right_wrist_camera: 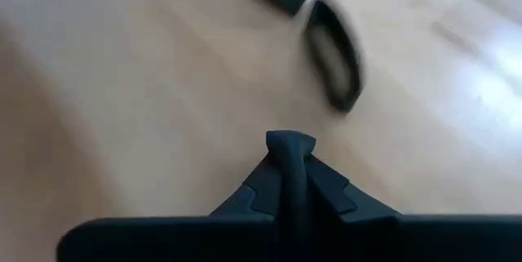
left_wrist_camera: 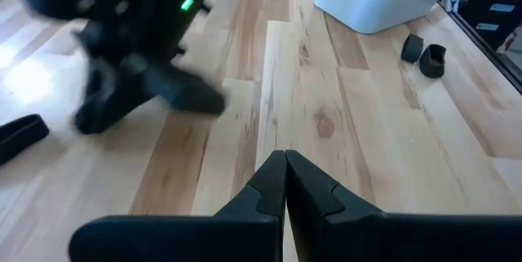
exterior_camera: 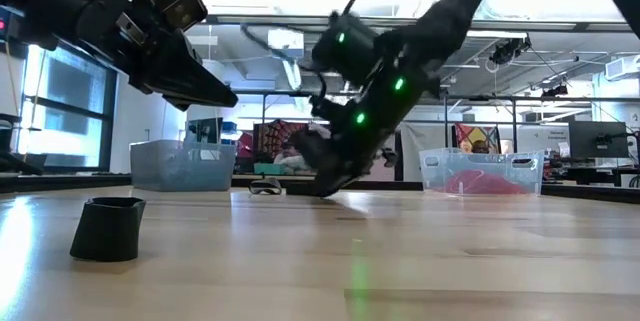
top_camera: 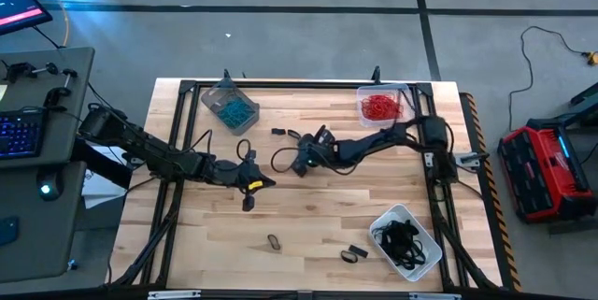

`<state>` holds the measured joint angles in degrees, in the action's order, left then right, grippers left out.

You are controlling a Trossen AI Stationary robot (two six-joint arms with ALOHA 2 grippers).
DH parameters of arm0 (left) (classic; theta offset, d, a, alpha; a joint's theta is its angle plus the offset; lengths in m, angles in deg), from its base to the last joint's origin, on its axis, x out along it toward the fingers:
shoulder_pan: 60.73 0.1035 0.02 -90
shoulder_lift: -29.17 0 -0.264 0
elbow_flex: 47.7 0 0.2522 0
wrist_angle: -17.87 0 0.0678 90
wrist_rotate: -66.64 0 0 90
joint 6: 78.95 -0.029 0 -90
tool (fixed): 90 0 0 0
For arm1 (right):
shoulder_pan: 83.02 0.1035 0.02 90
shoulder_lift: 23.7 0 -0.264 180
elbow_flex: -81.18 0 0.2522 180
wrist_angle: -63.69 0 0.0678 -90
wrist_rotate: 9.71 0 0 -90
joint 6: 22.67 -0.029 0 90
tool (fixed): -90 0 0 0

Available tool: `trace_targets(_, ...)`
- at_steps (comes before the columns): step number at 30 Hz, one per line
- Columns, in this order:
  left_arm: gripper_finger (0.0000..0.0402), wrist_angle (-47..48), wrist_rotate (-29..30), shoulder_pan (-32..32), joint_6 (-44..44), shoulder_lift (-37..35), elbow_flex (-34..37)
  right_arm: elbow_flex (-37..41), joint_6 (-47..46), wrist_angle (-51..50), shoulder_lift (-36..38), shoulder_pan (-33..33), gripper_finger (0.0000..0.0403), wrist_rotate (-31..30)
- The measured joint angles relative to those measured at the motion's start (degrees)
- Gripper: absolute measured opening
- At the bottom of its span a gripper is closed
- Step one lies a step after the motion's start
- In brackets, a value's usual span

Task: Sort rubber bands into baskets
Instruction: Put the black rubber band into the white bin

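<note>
My right gripper [top_camera: 299, 162] is down at the table's middle with its fingers together, and a small dark lump like a black rubber band [right_wrist_camera: 289, 139] is pinched at their tips. Two black rubber bands [right_wrist_camera: 333, 54] lie just ahead of it on the wood [top_camera: 283, 133]. My left gripper [top_camera: 260, 183] hovers shut and empty beside it, above bare wood. The baskets are a grey one [top_camera: 229, 104] with teal bands, a clear one [top_camera: 380, 106] with red bands and a whitish one [top_camera: 404, 239] with black bands.
More black bands lie near the front edge [top_camera: 274, 241] and next to the whitish basket [top_camera: 352, 254]. A dark cable loop [top_camera: 278, 158] hangs by the right gripper. A desk with a keyboard [top_camera: 19, 136] stands left of the table; a red case [top_camera: 542, 169] sits on the floor at right.
</note>
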<state>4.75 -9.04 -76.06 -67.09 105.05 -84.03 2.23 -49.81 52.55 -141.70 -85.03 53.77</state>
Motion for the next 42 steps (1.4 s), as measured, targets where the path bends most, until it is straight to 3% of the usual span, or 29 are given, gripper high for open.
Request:
trace_targets(6, 0.0000, 0.0, 0.0, -0.5, 0.0, 0.0, 0.0, 0.0, -1.0, -15.3, 11.2, 5.1, 0.0005, 1.5)
trace_targets(12, 0.0000, 0.0, 0.0, -0.5, -0.1, 0.0, 0.0, 0.0, -7.3, -30.4, 23.1, 15.8, 0.0003, 0.5)
trace_targets(20, 0.0000, 0.0, 0.0, -0.5, -0.1, 0.0, 0.0, 0.0, -35.3, -54.3, 33.6, 35.9, 0.0002, -0.1)
trace_targets(26, 0.0000, 0.0, 0.0, -0.5, -0.1, 0.0, 0.0, 0.0, -57.0, -63.0, 34.7, 50.2, 0.0001, 4.8)
trace_targets(31, 0.0000, 0.0, 0.0, -0.5, -0.1, 0.0, 0.0, 0.0, -70.0, -63.6, 33.0, 57.7, 0.0001, 6.8)
trace_targets(36, 0.0000, 0.0, 0.0, -0.5, -0.1, 0.0, 0.0, 0.1, -78.8, -66.9, 29.2, 60.9, 0.0001, 12.6)
trace_targets(42, 0.0000, 0.0, 0.0, -0.5, -0.1, 0.0, 0.0, 0.5, -80.0, -68.0, 24.2, 60.6, 0.0001, 15.1)
